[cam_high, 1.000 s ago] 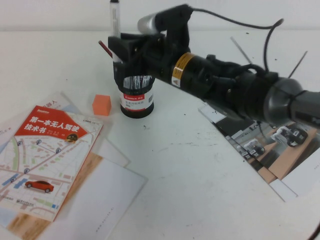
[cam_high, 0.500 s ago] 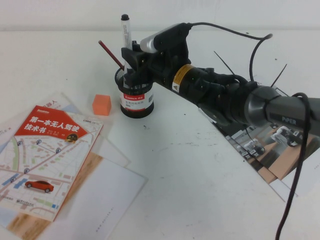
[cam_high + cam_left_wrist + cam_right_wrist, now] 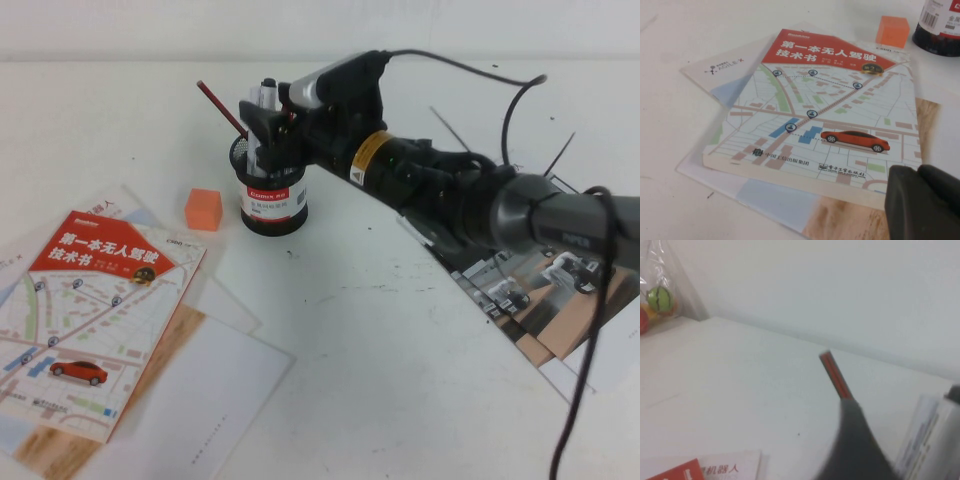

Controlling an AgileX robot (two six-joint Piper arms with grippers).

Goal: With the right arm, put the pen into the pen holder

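The pen [image 3: 264, 96], white with a black end, stands in the black mesh pen holder [image 3: 273, 200] at the table's far middle, only its upper part showing above the rim. My right gripper [image 3: 262, 130] hovers right over the holder's mouth, around the pen, and looks open. In the right wrist view one dark finger [image 3: 855, 440] shows with a gap between it and the blurred pen barrel [image 3: 932, 440]. My left gripper [image 3: 922, 205] is shut and empty, low in front of the book; it is out of the high view. The holder's base also shows in the left wrist view [image 3: 940, 25].
A red pencil [image 3: 220, 105] leans out of the holder to the left. An orange cube [image 3: 203, 209] sits just left of the holder. A map-cover book [image 3: 90, 310] on papers lies at the front left. Magazines [image 3: 540, 290] lie under the right arm.
The pen has dropped down into the holder; a second ago it stood high above the rim in the gripper. The right gripper has stayed over the holder.
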